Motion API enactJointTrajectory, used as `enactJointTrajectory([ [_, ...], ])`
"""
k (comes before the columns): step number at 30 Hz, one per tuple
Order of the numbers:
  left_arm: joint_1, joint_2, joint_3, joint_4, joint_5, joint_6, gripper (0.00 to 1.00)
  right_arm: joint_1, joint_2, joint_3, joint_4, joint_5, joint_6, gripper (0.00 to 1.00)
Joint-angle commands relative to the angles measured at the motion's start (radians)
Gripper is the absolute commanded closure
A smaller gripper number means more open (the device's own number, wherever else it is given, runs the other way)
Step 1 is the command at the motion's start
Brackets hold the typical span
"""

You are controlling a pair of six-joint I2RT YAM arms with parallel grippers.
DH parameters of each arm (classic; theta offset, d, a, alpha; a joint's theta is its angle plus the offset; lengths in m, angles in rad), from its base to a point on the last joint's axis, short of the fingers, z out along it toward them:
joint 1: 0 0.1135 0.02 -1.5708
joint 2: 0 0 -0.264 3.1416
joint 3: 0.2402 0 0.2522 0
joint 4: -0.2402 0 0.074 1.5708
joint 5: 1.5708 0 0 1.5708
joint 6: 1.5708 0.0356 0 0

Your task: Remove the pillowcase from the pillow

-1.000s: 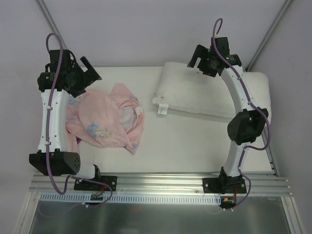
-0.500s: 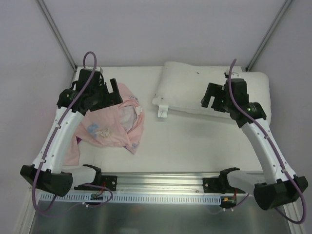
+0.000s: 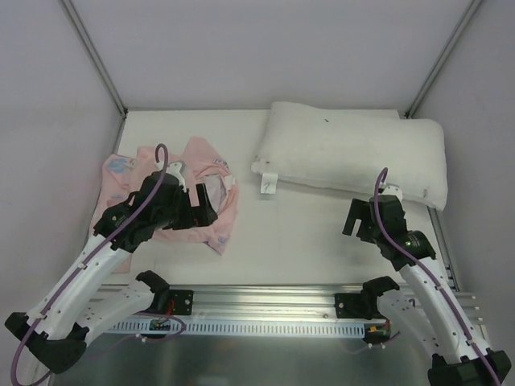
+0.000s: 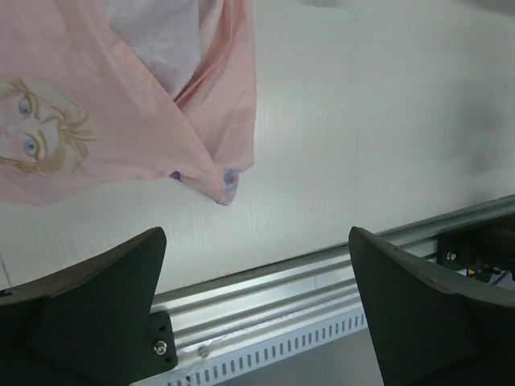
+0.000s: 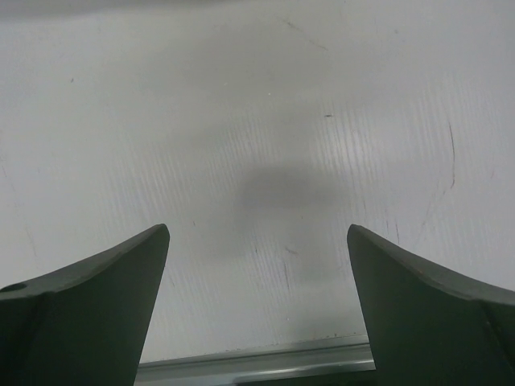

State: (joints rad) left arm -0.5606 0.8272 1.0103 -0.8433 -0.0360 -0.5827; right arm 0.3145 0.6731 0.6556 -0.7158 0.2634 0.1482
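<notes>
Lying crumpled near the left edge of the flat white table is the thin pink cloth pillowcase. It has a cartoon girl's face with yellow hair printed on it. Its mouth gapes a little and shows paler cloth inside.

The left gripper hangs over the near part of the pillowcase. Its two dark fingers are spread wide apart and hold nothing. In the left wrist view, a pointed corner of the pillowcase lies on the table just beyond the fingers. The silver metal rail runs along the near edge.

Further right, the big puffy white pillow lies along the far edge and reaches the far right corner. It is out of the pillowcase, with bare table between them. A small white tag sticks out at its left end.

The right gripper is over bare table near the right edge, close to the pillow. Its fingers are wide apart too, and empty.
</notes>
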Motion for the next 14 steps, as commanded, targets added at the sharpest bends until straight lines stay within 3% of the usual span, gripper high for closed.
enactJointTrajectory([
  [1, -0.07, -0.034, -0.073, 0.041, -0.019, -0.103, 0.01, 0.009, -0.023, -0.022, 0.018, 0.007, 0.06, 0.04],
  [14, -0.248, -0.007, -0.118, 0.041, -0.088, -0.207, 0.01, 0.008, -0.02, -0.056, 0.045, 0.005, 0.086, 0.04],
])
